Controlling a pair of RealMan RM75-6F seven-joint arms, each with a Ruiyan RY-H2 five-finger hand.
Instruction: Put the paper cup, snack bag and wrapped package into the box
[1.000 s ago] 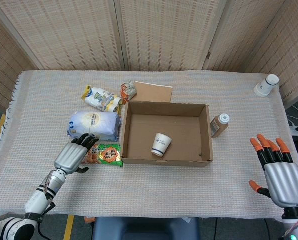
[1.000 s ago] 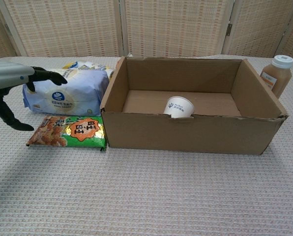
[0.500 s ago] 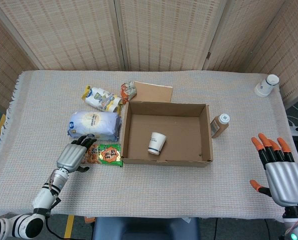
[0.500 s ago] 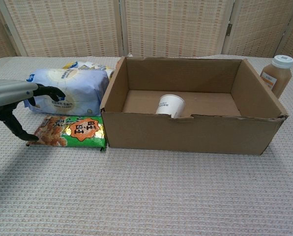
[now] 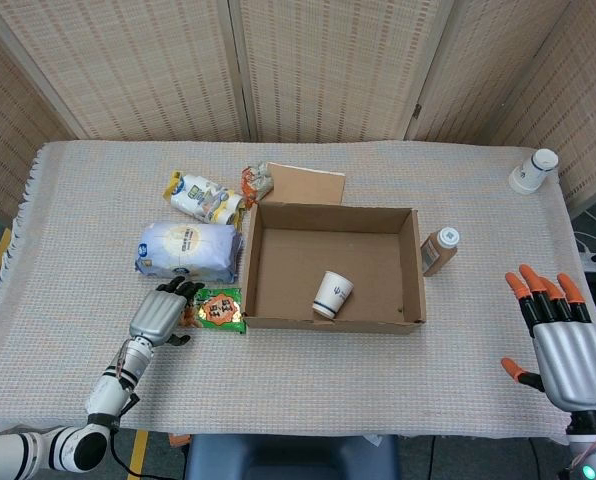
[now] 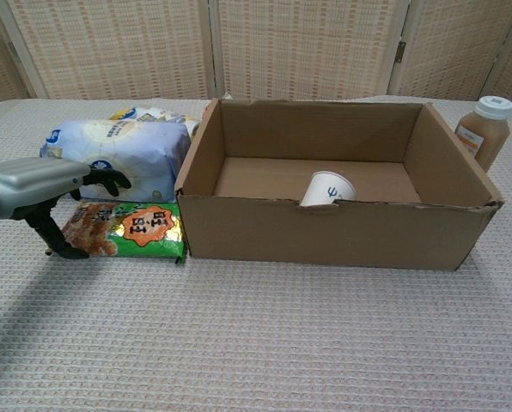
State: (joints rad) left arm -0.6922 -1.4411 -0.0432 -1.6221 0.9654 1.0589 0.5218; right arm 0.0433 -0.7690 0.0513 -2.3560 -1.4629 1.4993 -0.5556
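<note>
One item of three looks done: the paper cup [image 5: 333,294] lies tipped on its side inside the cardboard box [image 5: 333,318], toward the box's 6 o'clock wall.

The green snack bag [image 5: 218,308] is still out on the surface [image 5: 378,370], flat and just beside the box's outer wall at its 9 o'clock corner. The left hand [image 5: 161,313] is over the bag's far end at 9 o'clock, fingers spread above it and thumb down at the bag's edge in the chest view; whether it has closed on the bag yet I cannot tell.

The wrapped package [image 5: 187,250], pale blue and white, also remains outside, lying at 12 o'clock of the snack bag and against the box's side.

The right hand [image 5: 563,340] hangs well apart at the box's 4 o'clock, fingers splayed wide and holding nothing.

By my reading, lifting the snack bag is the step in hand, with the package left after it.
</note>
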